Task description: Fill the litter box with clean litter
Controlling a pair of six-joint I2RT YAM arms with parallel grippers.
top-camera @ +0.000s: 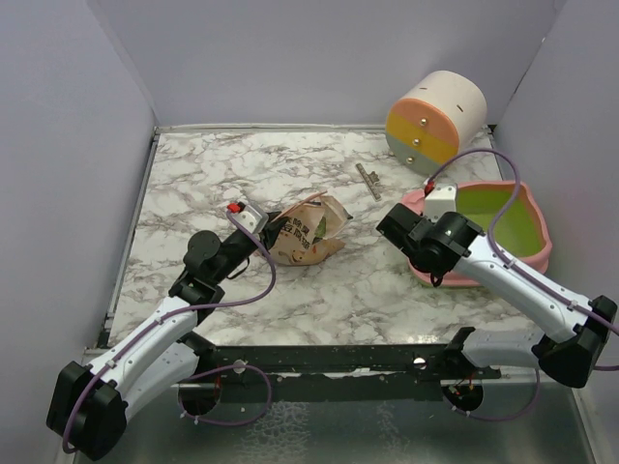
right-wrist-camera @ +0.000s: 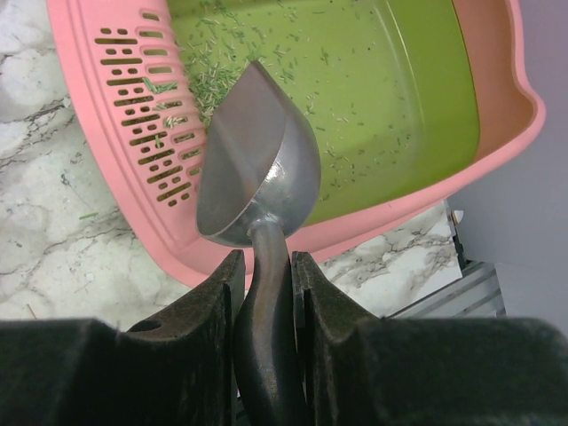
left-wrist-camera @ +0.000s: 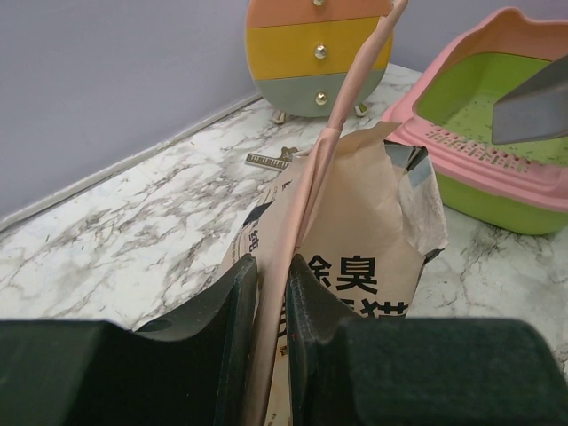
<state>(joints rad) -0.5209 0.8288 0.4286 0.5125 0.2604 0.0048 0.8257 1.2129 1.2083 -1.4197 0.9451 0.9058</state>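
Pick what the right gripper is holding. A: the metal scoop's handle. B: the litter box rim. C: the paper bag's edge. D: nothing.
A: the right gripper pinches the handle of the silver scoop, whose bowl hangs over the litter box.

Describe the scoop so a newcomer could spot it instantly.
Find the pink litter box at the right of the table. Over its slotted rim, the right claw holds the scoop by its handle. It is the only shiny silver metal bowl in sight.

Hidden bag (left-wrist-camera: 355, 222) base (behind jaws)
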